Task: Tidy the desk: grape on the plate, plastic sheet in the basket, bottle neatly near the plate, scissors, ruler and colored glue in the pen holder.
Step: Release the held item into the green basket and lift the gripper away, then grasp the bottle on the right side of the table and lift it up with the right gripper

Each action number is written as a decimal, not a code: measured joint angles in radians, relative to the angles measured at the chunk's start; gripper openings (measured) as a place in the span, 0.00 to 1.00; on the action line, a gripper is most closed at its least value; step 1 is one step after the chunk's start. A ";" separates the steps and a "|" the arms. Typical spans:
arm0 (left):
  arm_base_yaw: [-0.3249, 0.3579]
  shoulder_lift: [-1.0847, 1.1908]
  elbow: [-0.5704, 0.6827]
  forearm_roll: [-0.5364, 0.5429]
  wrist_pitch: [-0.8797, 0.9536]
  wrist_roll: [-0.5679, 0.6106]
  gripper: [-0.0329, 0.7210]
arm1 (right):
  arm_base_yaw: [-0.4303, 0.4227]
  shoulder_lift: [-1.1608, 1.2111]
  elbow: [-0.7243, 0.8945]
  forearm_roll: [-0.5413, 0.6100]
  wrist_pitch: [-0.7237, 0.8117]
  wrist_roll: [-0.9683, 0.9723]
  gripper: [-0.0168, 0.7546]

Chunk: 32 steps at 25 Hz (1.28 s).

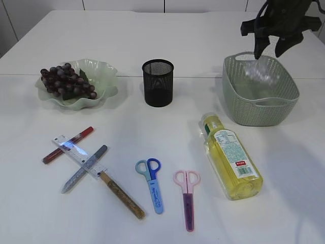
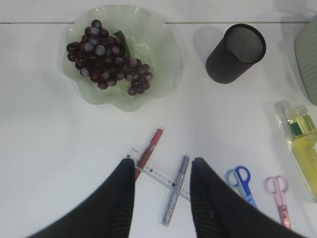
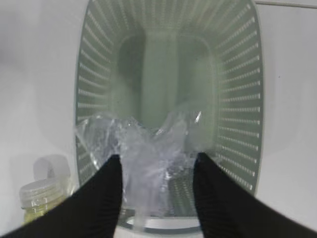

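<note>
Sheet dropping into basket
Right claw [image 3: 156,171] standing open above the basket [image 1: 284,104]; the sheet [image 3: 143,148], limp and crinkly, needing a bunched pinch.

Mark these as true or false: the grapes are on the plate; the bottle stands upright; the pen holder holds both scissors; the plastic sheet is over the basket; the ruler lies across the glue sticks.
1. The grapes are on the plate. True.
2. The bottle stands upright. False: it lies on its side on the table.
3. The pen holder holds both scissors. False: the blue scissors and pink scissors lie on the table.
4. The plastic sheet is over the basket. True.
5. The ruler lies across the glue sticks. True.
</note>
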 joint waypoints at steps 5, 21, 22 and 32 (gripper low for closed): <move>0.000 0.000 0.000 0.000 0.000 0.000 0.41 | 0.000 0.002 0.004 -0.007 0.000 0.000 0.71; 0.000 0.000 0.000 -0.002 0.000 0.000 0.41 | 0.000 0.002 0.011 0.160 0.000 0.000 0.72; 0.000 0.000 0.000 -0.002 0.000 0.000 0.41 | 0.000 0.000 0.021 0.169 0.000 0.000 0.72; 0.000 0.000 0.000 -0.002 0.000 0.000 0.41 | 0.000 -0.208 0.280 0.200 -0.001 -0.022 0.72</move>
